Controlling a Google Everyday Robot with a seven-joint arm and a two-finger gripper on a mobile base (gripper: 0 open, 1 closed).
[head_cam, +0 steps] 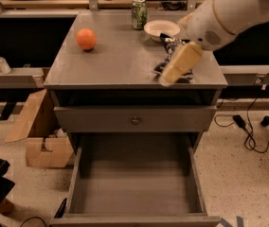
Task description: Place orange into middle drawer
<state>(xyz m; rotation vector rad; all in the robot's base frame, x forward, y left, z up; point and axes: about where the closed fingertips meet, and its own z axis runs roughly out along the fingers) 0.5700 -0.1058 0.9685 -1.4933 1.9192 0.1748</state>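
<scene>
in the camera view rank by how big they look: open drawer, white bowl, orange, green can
1. middle drawer, largest by far, also nearest the camera
2. white bowl
3. orange and green can look alike; the can stands farther back, so no ranking
The gripper hangs above the dark bag on the cabinet top's right.

one each: orange (85, 39), can (139, 13), bowl (159, 29); end effector (179, 65) above bag (171, 45)
</scene>
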